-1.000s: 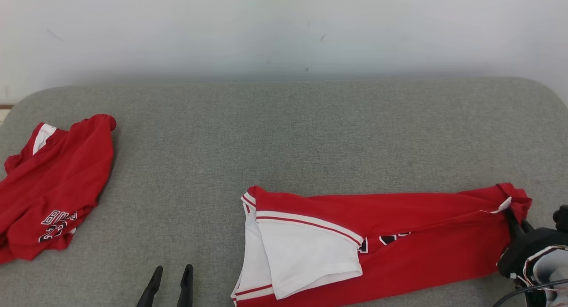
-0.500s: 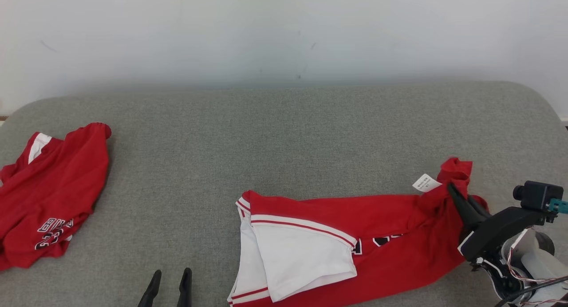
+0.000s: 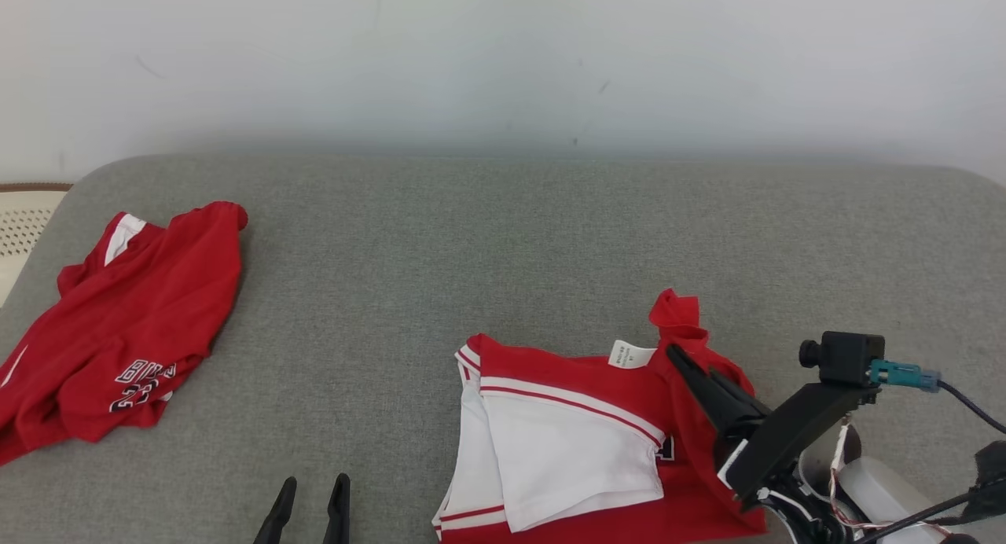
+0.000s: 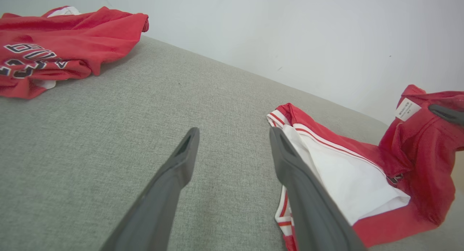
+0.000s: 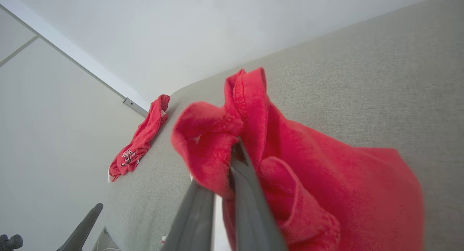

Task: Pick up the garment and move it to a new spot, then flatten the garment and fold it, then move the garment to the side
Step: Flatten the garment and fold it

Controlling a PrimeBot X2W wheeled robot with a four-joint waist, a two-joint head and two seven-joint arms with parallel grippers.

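The garment [image 3: 566,450], red with a white panel and striped trim, lies at the front right of the grey padded surface [image 3: 503,237]. My right gripper [image 3: 677,357] is shut on its red edge, holding that end bunched and lifted above the rest, with a white label [image 3: 630,354] beside it. In the right wrist view the closed fingers [image 5: 233,149] pinch the red cloth [image 5: 326,193]. My left gripper [image 3: 312,485] stands open and holds nothing, near the front edge, left of the garment. From the left wrist, the gripper [image 4: 233,135] hangs over bare grey fabric with the garment [image 4: 344,171] to its right.
A second red garment [image 3: 134,332] with printed lettering lies crumpled at the far left, also seen as a red heap [image 4: 54,51] from the left wrist. A pale wall rises behind the surface. A beige perforated object [image 3: 20,222] shows past the left edge.
My right gripper has carried the garment's right end up and leftward over the rest, shortening the spread cloth. The head camera has also shifted. The left gripper has stayed open in place.
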